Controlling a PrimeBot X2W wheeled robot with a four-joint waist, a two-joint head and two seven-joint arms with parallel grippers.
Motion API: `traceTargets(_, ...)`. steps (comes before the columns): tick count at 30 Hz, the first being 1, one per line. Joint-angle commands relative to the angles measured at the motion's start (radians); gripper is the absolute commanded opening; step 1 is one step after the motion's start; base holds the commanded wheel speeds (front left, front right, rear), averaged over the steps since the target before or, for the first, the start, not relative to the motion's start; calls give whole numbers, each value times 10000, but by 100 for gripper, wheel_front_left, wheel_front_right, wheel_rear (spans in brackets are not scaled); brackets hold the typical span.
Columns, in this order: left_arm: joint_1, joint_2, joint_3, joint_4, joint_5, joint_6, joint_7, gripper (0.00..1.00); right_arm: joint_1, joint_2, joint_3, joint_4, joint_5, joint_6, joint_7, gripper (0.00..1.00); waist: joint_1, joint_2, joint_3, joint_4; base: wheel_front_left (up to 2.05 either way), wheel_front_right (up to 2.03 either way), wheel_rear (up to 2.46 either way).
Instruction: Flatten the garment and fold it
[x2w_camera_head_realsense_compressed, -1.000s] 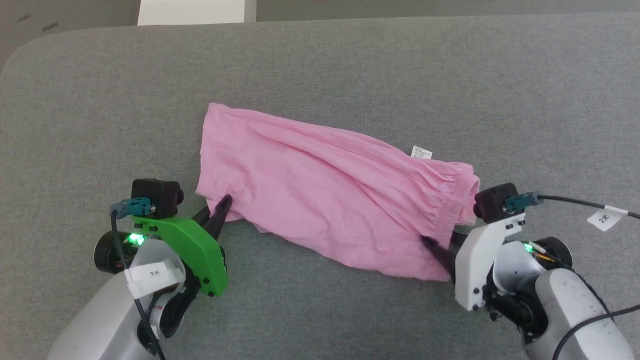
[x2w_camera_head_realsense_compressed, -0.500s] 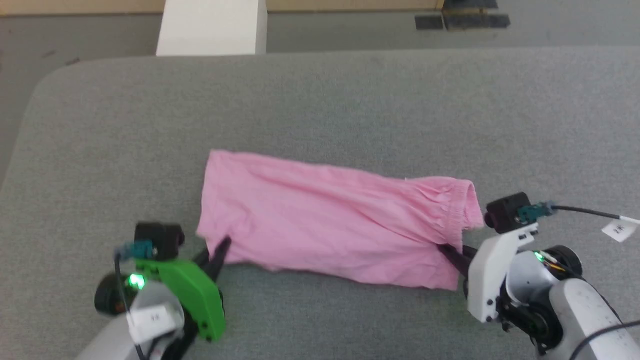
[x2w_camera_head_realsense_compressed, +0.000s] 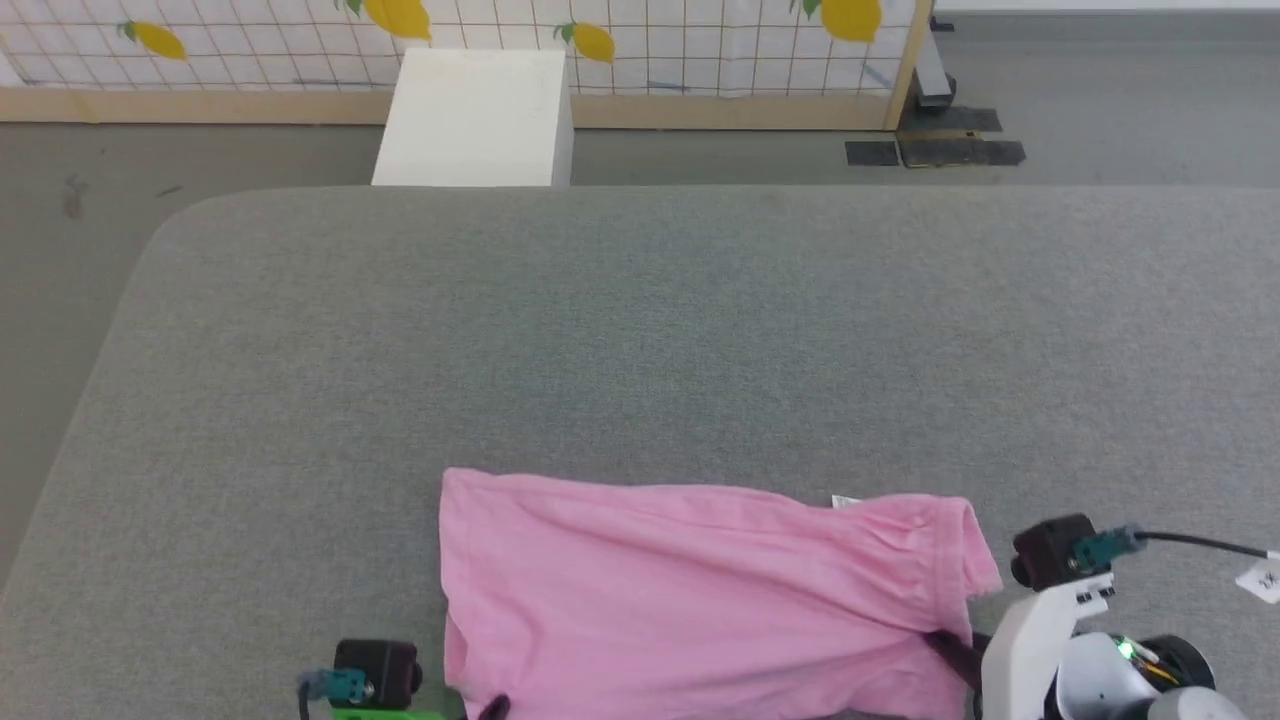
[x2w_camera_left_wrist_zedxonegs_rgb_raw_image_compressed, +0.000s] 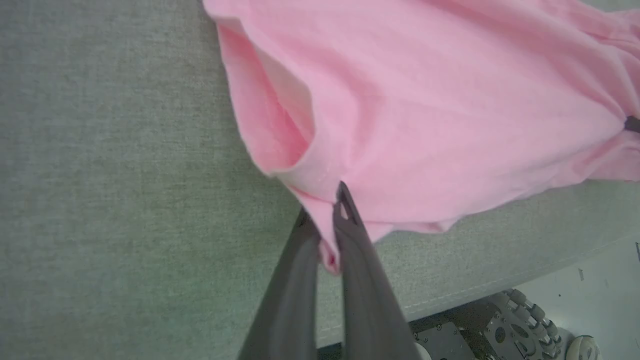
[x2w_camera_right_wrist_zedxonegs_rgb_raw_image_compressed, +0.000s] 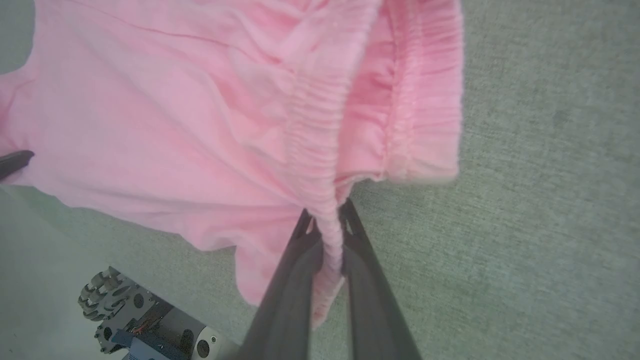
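Looking down from the head, you have one plain bubblegum-pink soft cotton garment lying loosely wrinkled near the front edge of the grey, coarse-woven upholstered bench, long axis left to right. One gathered, ribbed elastic band forms its right end; one small white label pokes out at the far edge. Two end effectors: your left end effector is clamped tight on the near left hem corner; your right end effector is pinched closed on the band. Beyond the bench: one white rectangular block, one lemon-printed mesh screen.
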Motion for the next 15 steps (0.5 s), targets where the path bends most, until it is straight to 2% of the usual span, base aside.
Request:
traceTargets(1, 39, 2, 31, 178, -89, -34, -80, 7, 124, 72, -136, -31, -91, -13, -62, 36, 0, 65, 42, 13, 0, 0, 0)
traceTargets(2, -2, -25, 28, 292, -104, -84, -96, 37, 198, 138, -168, 2, -111, -13, -92, 78, 0, 65, 57, 19, 0, 0, 0)
traceTargets(3, -74, -17, 10, 443, -58, -114, -106, 100, 271, 194, -169, 30, -166, -13, -186, 100, 0, 65, 65, 23, 0, 0, 0)
traceTargets(7, -285, -10, 103, 710, 104, -166, -406, 100, 525, 428, -259, 40, -324, -13, -882, 100, 0, 65, 15, 8, 0, 0, 0)
traceTargets(12, -515, 12, 526, 544, 488, 22, -1372, 100, 1010, 624, -619, -316, -529, -13, -2056, 100, 0, 65, -152, 125, 0, 0, 0)
traceTargets(15, -571, 24, 794, 354, 728, 171, -2017, 100, 1286, 656, -861, -735, -642, -13, -2385, 100, 0, 65, -324, 141, 0, 0, 0)
